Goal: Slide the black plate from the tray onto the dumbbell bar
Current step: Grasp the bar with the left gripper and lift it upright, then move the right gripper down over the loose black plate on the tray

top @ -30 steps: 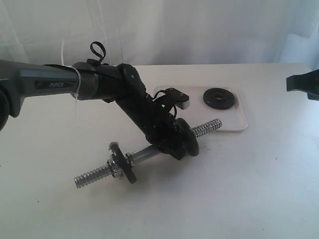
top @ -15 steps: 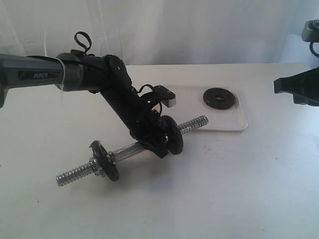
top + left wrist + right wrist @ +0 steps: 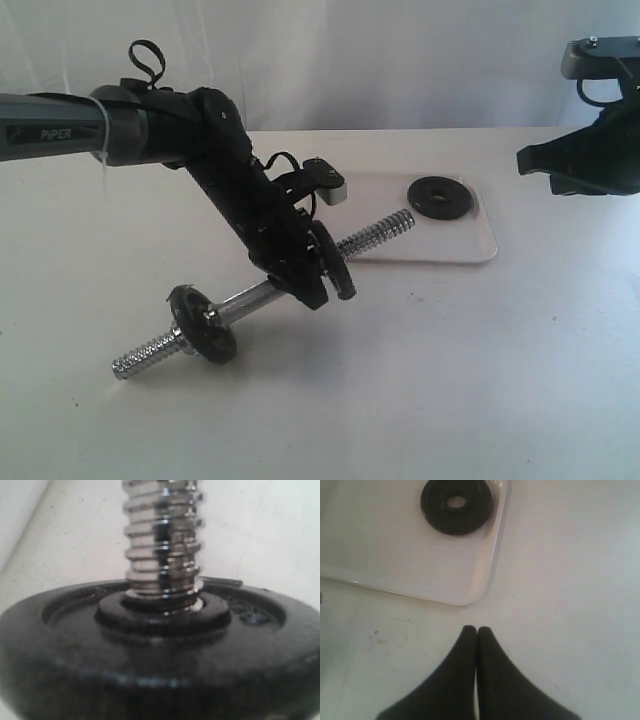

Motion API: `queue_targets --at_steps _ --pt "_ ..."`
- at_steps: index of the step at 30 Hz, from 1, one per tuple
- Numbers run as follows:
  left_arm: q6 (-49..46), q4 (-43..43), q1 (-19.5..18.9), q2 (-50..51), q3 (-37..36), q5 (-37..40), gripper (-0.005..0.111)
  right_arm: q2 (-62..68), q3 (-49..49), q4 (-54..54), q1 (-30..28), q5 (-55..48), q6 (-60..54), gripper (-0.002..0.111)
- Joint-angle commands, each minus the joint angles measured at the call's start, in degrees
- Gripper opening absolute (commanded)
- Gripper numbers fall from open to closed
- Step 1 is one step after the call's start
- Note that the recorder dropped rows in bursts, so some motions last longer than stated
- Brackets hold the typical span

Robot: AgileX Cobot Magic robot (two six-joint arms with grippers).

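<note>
Right gripper (image 3: 476,630) nearer, jaws together, black plate (image 3: 456,504) beyond; left gripper (image 3: 318,272) clamps dumbbell bar (image 3: 375,232).

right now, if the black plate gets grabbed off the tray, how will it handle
The black plate looks like cast metal, so it is probably stiff and heavy for its size. Lying flat in the smooth tray, it may slide when nudged.

White table (image 3: 480,380), flat and plain. White tray (image 3: 440,242) lies flat on it, at back, toward right. Shiny bar (image 3: 245,297) sits tilted: low end with black disc (image 3: 203,322) down on table, other end up in air near tray. Few small dark specks (image 3: 376,636) on table just beside tray.
</note>
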State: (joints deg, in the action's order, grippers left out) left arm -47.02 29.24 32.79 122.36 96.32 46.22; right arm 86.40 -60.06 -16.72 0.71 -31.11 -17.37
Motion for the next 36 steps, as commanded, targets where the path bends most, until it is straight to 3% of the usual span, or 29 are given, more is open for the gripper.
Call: queue_targets --at_steps 1,12,20,23,28,30,36 --pt "-0.8 5.0 -2.1 -4.3 0.4 2.3 0.0 3.2 -3.6 -2.7 0.0 -0.1 -3.0 0.0" --pt "-10.3 7.0 -2.9 -8.5 -7.7 0.7 0.0 15.2 -17.2 -7.2 0.0 -6.2 -10.0 0.0" --pt "-14.5 10.3 -2.9 -9.1 -8.3 -0.7 0.0 22.0 -24.4 -7.1 0.0 -8.5 -14.2 0.003" --pt "-14.3 10.7 -2.9 -9.1 -8.3 -1.7 0.0 25.1 -27.4 -7.1 0.0 -9.5 -14.3 0.02" --pt "-14.3 11.0 -2.9 -9.1 -8.3 -1.7 0.0 29.7 -31.8 -6.8 0.3 -8.7 -14.3 0.076" --pt "-14.3 11.0 -2.9 -9.1 -8.3 -1.7 0.0 31.6 -33.2 -6.6 0.6 -8.7 -14.3 0.091" --pt "-14.3 11.2 -2.9 -9.1 -8.3 -1.7 0.0 37.5 -39.6 -6.2 2.3 -10.5 -13.0 0.096"
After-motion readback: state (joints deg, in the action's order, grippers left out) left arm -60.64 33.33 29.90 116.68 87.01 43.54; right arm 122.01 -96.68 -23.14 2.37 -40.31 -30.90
